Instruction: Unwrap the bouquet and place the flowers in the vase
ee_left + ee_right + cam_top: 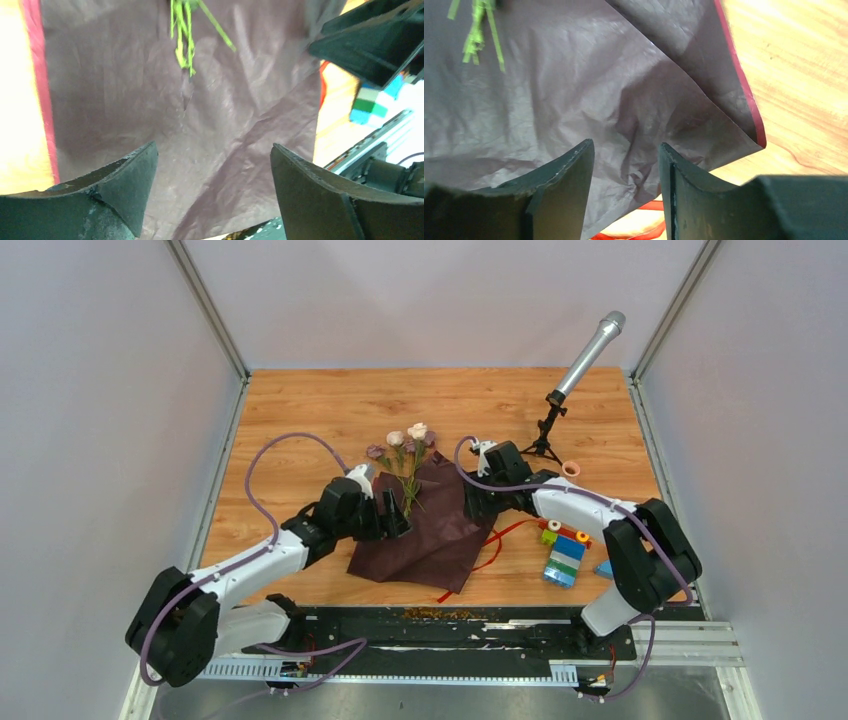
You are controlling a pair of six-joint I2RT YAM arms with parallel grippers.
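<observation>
The bouquet is undone: its dark maroon wrapping paper lies spread flat on the table. The flowers rest on the paper's far corner, green stems pointing toward me. My left gripper hovers over the paper's left side near the stem ends, jaws wide open and nothing between them. My right gripper is over the paper's right edge, open and holding nothing. The stems show far left in that view. The small peach vase stands right of the paper.
A loose red ribbon trails from under the paper's right side. A colourful toy-brick stack sits at the front right. A microphone on a tripod stands at the back right. White walls enclose the table.
</observation>
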